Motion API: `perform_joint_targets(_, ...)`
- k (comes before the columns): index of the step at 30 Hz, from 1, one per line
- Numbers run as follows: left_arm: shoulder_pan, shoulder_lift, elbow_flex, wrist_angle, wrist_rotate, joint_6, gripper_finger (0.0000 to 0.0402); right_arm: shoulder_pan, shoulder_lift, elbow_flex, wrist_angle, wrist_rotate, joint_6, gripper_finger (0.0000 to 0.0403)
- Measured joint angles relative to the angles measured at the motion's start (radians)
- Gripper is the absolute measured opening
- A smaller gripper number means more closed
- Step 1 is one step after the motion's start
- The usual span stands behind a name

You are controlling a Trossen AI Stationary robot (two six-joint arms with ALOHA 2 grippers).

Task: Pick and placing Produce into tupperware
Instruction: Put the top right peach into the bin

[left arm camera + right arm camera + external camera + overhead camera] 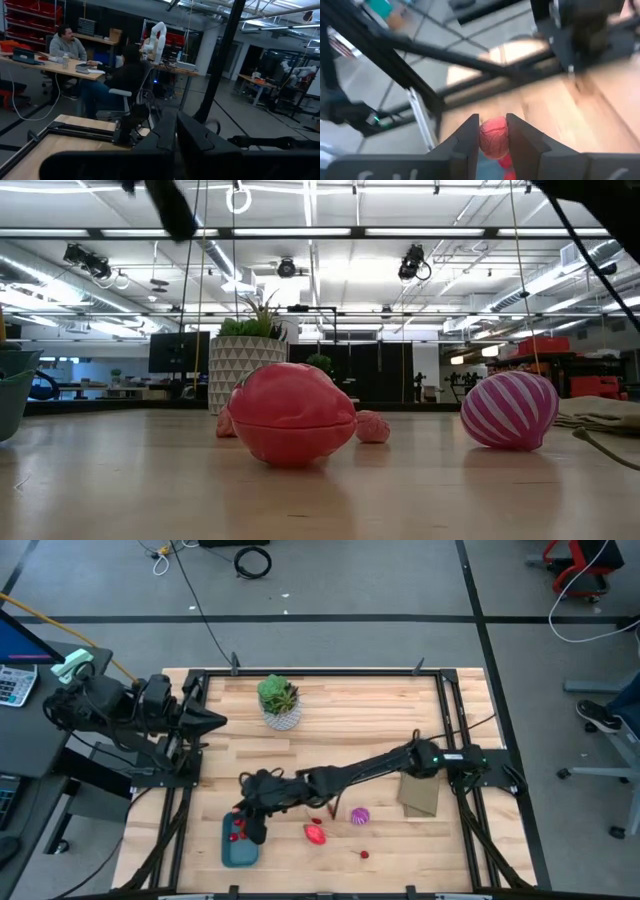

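The blue-teal tupperware tray point(240, 852) lies near the table's near edge, left of centre, with small red pieces point(238, 832) in it. My right gripper point(256, 824) reaches over the tray and is shut on a tiny red round piece point(493, 138). The oval red-pink piece point(316, 833) and the purple ribbed ball point(359, 815) rest on the table to the tray's right. They also show in the low view as the oval point(292, 413) and the ball point(508, 410). One tiny red piece point(363, 854) lies near the near edge. My left gripper point(214, 720) waits shut at the table's left edge. My right gripper pinches the tiny red round piece by its two sides point(483, 139) between its two fingers, near their free ends. The fingers slant downward over the tray. The piece is lifted clear, above other red pieces point(506, 162) in the tray.
A green plant in a white pot point(280, 702) stands at the far middle. A folded tan cloth point(419, 794) lies at the right, under my right arm. Another small red piece point(372, 426) lies behind the oval. People sit at desks beyond the table point(67, 47).
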Motion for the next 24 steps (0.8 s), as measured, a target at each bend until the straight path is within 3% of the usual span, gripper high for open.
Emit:
perform_joint_targets(9,0.0,0.001,0.0,-0.062,0.0,0.001,0.0009,0.013,0.112,0.0,-0.013,-0.004,-0.049,0.0098)
perform_joint_targets(24,0.0,0.002,0.0,-0.123,0.0,0.0,0.0021,0.05,0.116,-0.022,-0.075,-0.005,-0.052,0.0098)
